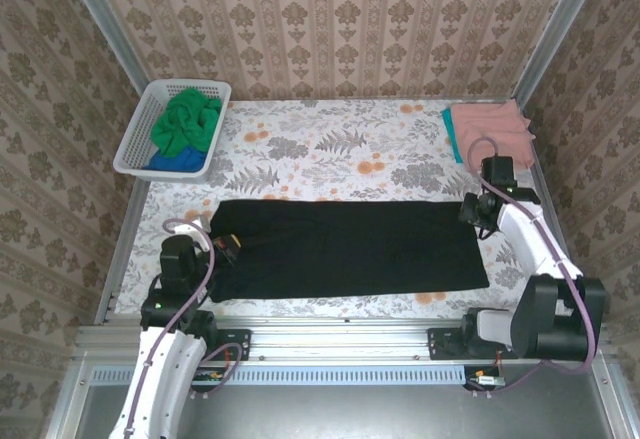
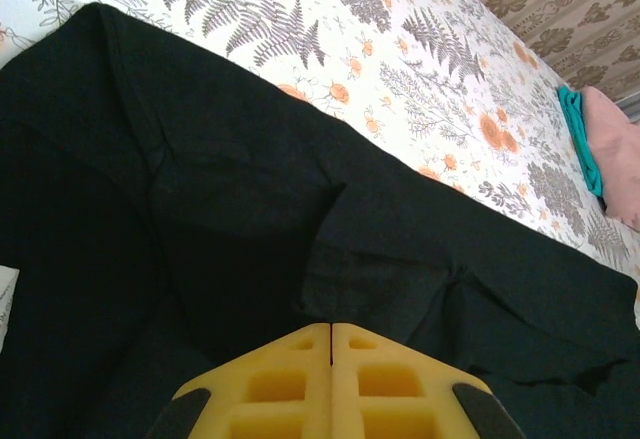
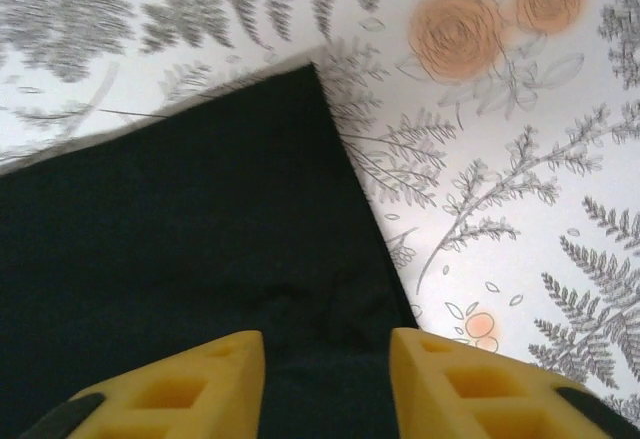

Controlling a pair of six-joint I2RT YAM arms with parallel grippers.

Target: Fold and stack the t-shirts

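With the black t-shirt (image 1: pixel 350 249) stretched across the near counter (image 1: pixel 330 149), my left jaws together at its left end and my right jaws apart over its right corner, a one-sided pull could skew it.

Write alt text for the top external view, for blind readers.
A black t-shirt lies in a long band across the table, left gripper at its left end, right gripper at its right. Far left, a white basket holds a green tee over a blue tee; far right lie a pink tee and a teal tee.

Bright even light, rt-wrist edge blur
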